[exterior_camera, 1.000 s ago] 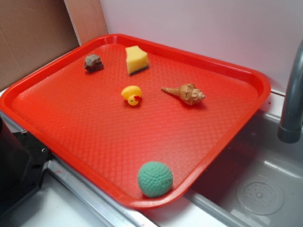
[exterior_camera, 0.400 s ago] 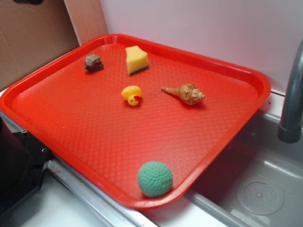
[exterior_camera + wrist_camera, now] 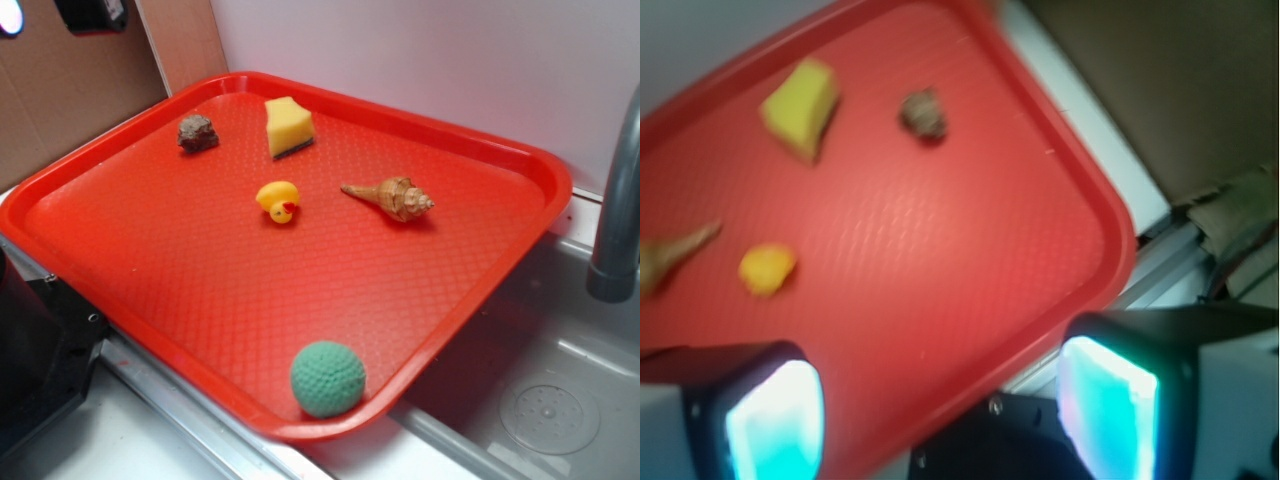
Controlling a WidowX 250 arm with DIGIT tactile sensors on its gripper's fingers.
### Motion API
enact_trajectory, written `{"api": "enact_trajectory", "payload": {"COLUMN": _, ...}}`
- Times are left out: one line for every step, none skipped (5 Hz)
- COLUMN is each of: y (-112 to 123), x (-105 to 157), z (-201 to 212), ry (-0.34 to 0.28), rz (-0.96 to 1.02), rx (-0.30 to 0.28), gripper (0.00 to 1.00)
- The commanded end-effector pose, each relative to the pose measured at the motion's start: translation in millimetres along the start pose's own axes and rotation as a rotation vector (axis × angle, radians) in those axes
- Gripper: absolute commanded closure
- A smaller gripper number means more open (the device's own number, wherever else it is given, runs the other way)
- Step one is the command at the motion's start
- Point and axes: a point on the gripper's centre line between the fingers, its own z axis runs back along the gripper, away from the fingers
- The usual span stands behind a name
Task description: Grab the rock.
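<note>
The rock [image 3: 198, 133], a small lumpy grey-brown stone, lies on the red tray [image 3: 500, 150] near its far left corner. In the wrist view the rock [image 3: 923, 113] sits toward the top, far ahead of the fingers. My gripper [image 3: 50, 15] only just shows at the top left edge of the exterior view, high above and to the left of the rock. In the wrist view my gripper [image 3: 940, 415] is open, its glowing pads [image 3: 775, 420] wide apart with nothing between them, over the tray's near-left rim [image 3: 1110, 250].
On the tray lie a yellow sponge wedge [image 3: 289, 126], a yellow rubber duck [image 3: 279, 200], a tan spiral seashell [image 3: 392, 197] and a green knitted ball [image 3: 328, 378]. A grey faucet [image 3: 618, 210] and a sink [image 3: 550, 400] are on the right. Cardboard [image 3: 70, 90] stands behind on the left.
My gripper has come down into the top left corner of the exterior view, where it was out of frame a second ago. The objects on the tray have not moved.
</note>
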Motion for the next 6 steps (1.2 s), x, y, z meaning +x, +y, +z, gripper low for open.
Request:
{"api": "enact_trajectory", "payload": {"y": 16, "x": 50, "z": -50, "ry": 0.015, "rz": 0.221, "rx": 0.078, "gripper": 0.00}}
{"api": "enact_trajectory", "payload": {"y": 16, "x": 68, "z": -71, "ry": 0.026, "rz": 0.231, "rx": 0.109, "gripper": 0.00}}
{"api": "enact_trajectory", "payload": {"y": 15, "x": 86, "z": -95, "ry": 0.024, "rz": 0.196, "rx": 0.123, "gripper": 0.00}}
{"api": "enact_trajectory", "payload": {"y": 2, "x": 100, "z": -120, "ry": 0.029, "rz": 0.051, "rx": 0.039, "gripper": 0.00}}
{"api": "enact_trajectory", "payload": {"y": -10, "x": 102, "z": -140, "ry": 0.043, "rz": -0.051, "rx": -0.056, "gripper": 0.00}}
{"api": "enact_trajectory", "payload": {"y": -19, "x": 102, "z": -154, "ry": 0.046, "rz": -0.140, "rx": -0.092, "gripper": 0.00}}
